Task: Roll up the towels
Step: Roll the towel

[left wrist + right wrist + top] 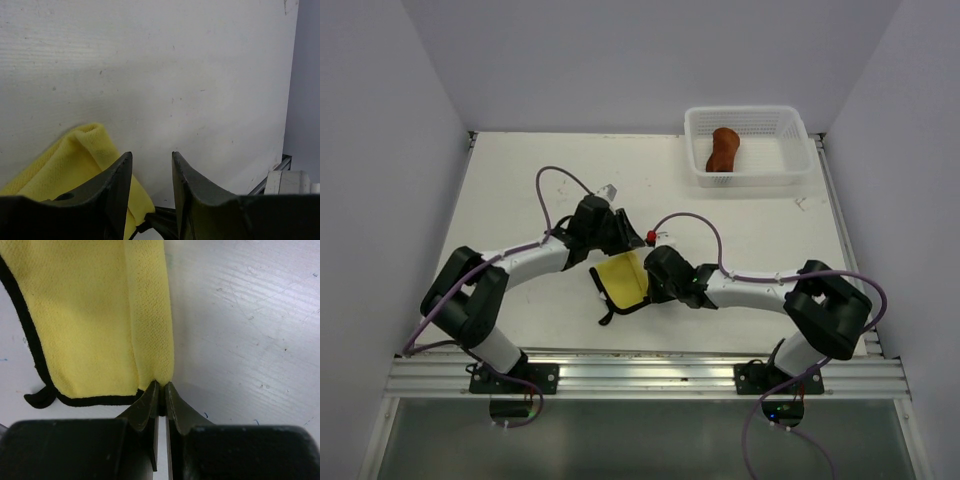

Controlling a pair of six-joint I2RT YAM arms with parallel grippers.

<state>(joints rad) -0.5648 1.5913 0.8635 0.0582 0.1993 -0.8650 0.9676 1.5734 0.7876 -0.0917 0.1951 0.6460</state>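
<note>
Pinching near end of yellow towel [100,315] fold in right gripper [161,386], near table front, long axis straight ahead of fingers. Left gripper [151,159] spread, empty, just beside opposite edge. Rust-brown towel [723,150] rolled in basket [740,109].

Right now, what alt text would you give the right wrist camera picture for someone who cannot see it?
The right gripper pinches shut on the near end of a folded-over strip of a bright yellow cloth towel with dark edging. The towel lies on a scuffed white table.
</note>
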